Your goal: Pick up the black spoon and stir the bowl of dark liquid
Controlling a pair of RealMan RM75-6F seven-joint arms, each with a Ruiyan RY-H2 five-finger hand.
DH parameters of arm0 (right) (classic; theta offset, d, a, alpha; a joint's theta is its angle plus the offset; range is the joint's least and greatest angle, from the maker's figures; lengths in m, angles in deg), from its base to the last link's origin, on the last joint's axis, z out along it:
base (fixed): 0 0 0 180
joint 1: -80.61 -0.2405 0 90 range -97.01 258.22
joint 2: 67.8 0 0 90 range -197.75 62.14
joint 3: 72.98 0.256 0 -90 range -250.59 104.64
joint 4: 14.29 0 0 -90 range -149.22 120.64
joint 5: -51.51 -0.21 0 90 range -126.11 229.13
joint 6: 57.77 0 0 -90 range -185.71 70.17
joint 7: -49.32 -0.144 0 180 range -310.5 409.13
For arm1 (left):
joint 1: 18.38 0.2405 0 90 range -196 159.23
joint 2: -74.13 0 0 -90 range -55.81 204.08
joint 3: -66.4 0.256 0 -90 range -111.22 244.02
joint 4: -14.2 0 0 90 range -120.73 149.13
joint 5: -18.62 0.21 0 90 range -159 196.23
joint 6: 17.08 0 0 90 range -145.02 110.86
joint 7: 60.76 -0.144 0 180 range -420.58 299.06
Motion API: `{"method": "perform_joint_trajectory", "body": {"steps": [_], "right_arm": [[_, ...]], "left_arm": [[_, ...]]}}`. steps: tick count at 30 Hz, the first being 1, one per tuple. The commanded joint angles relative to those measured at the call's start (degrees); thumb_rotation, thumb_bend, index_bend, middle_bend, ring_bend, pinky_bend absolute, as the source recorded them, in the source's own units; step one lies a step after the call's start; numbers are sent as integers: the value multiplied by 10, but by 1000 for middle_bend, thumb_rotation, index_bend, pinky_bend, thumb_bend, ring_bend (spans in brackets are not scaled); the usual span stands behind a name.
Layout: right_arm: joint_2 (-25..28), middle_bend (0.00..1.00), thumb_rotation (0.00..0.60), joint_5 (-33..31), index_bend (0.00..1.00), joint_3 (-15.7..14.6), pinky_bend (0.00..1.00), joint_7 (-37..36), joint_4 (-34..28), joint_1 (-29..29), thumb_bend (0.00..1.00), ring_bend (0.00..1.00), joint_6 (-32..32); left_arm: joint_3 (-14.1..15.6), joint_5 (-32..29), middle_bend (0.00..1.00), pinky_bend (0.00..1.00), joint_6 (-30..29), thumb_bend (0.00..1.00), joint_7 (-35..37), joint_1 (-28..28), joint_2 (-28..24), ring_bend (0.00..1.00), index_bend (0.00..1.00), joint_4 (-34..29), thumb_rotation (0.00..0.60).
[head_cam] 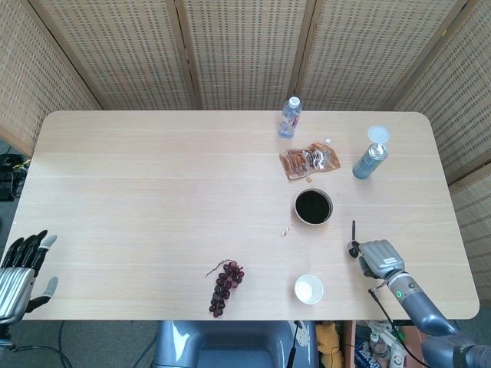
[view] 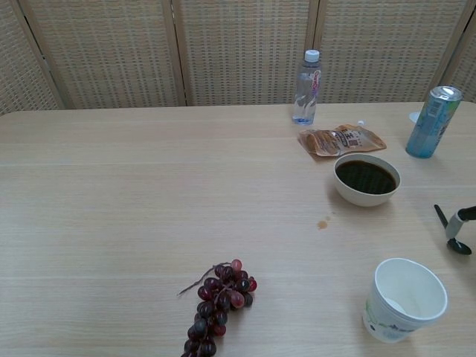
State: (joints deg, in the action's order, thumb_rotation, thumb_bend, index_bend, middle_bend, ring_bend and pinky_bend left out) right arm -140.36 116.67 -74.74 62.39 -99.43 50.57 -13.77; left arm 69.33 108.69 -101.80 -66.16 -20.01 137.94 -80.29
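Black spoon (head_cam: 353, 236), thin handle, pinched by right hand (head_cam: 377, 257).

On the table (head_cam: 153, 176), the bowl (head_cam: 313, 207) sits behind the cup (head_cam: 308, 289) — grapes (head_cam: 225, 287) lie left of both.

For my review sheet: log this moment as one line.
right hand: holds black spoon | bowl of dark liquid: unstirred | left hand: idle, off table

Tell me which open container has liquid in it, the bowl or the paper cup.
The bowl, filled with dark liquid, beside the snack pouch. The paper cup at the near edge shows only a white inside.
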Motion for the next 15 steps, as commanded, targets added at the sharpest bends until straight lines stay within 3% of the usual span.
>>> {"method": "perform_joint_trajectory", "body": {"steps": [1, 15], "right_arm": [[0, 974, 600, 2, 277, -5, 1000, 3, -5, 4, 920, 1000, 3], [-16, 974, 600, -6, 277, -13, 1000, -6, 16, 10, 920, 1000, -6]], "left_arm": [[0, 0, 0, 0, 0, 440, 0, 0, 0, 0, 0, 1, 600], [2, 2, 0, 0, 1, 440, 5, 1, 0, 0, 0, 2, 600]]}}
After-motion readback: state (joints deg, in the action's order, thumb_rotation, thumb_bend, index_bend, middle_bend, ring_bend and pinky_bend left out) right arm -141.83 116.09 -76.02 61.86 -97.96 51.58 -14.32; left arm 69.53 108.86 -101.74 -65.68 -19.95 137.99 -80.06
